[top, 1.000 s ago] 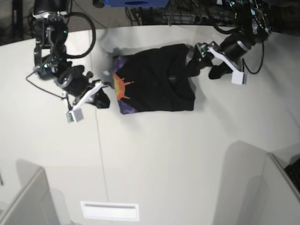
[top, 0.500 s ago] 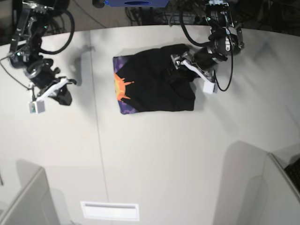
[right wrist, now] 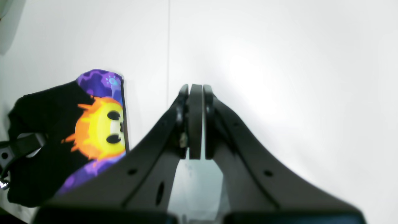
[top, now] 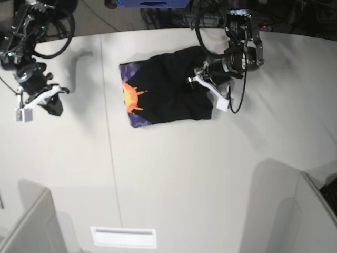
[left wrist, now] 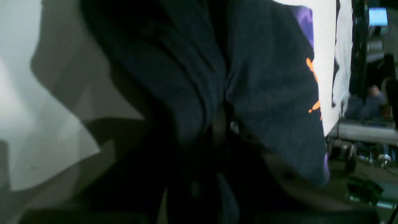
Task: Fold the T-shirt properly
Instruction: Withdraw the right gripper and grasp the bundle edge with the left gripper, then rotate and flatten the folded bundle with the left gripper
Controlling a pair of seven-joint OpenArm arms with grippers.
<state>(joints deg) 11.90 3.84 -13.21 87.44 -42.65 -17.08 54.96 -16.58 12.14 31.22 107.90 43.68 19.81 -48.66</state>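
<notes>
White table (top: pixel 174 179) underneath, T-shirt (top: pixel 163 89) lying part-folded at its far side. Left gripper (top: pixel 202 79) pinching bunched cloth (right gripper (right wrist: pixel 195 121) shut, empty, well apart); best to carry edge across level, avoiding drag.

bare table (top: pixel 174 174) all around T-shirt (top: pixel 163 95)

T-shirt on table, arms at opposite ends.

Lying folded on the table (top: pixel 174 174) toward its far edge: T-shirt (top: pixel 168 92). At its right end, buried in bunched cloth: left gripper (top: pixel 202 79). Well apart to the left, over bare tabletop: right gripper (top: pixel 52 103).
</notes>
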